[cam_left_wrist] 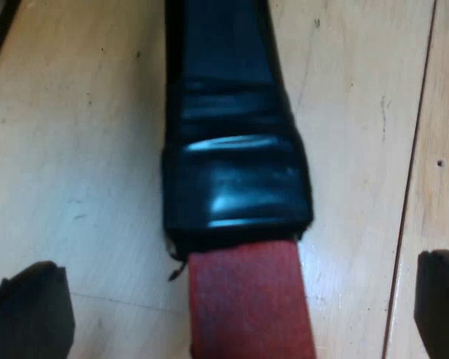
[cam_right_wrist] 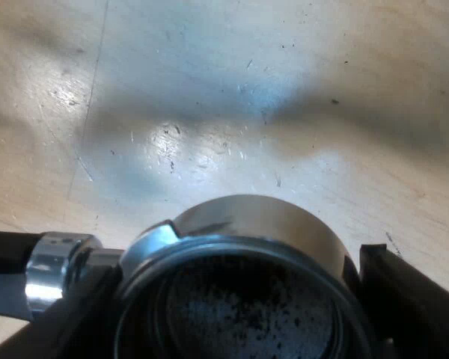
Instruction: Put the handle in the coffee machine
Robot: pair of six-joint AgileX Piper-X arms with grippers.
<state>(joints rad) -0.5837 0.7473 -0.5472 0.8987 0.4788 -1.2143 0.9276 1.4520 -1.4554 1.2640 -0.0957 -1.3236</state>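
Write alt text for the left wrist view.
The holder's dark handle, ending in red, runs between the left gripper's open fingers, which flank the red end without touching it. A pale wooden table lies beneath.

1 metal holder (cam_right_wrist: 248, 221), 1 wooden tabletop (cam_right_wrist: 284, 90)

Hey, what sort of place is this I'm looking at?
Probably a coffee-making workbench: a pale wooden tabletop, a metal holder with dark coffee grounds in its basket, and a black handle ending in red.
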